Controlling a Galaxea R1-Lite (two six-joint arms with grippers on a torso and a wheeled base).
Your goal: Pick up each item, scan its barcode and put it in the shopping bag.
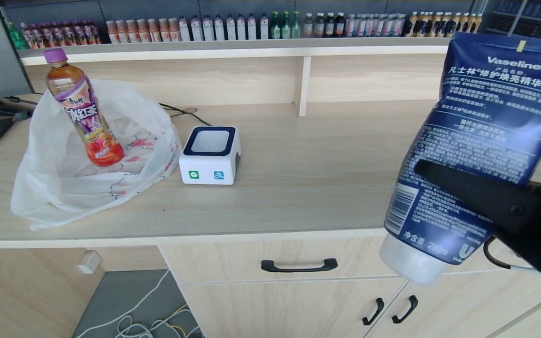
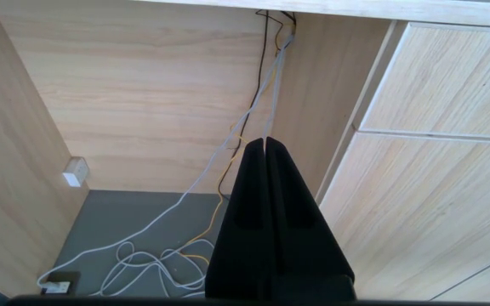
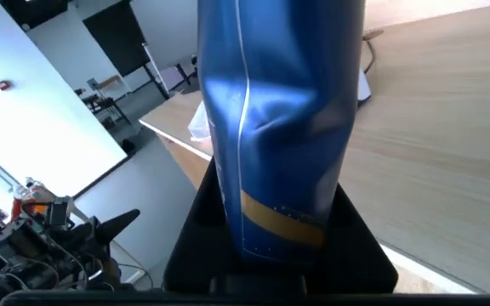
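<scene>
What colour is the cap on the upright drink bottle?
Purple. The cap shows best in the head view.

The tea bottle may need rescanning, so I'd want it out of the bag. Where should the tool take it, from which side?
Grip the tea bottle on its labelled body, below the shoulder, coming from the counter's front edge. It stands nearly upright, and the shopping bag lies low in front but rises behind and beside it, so the front is probably freest.
</scene>
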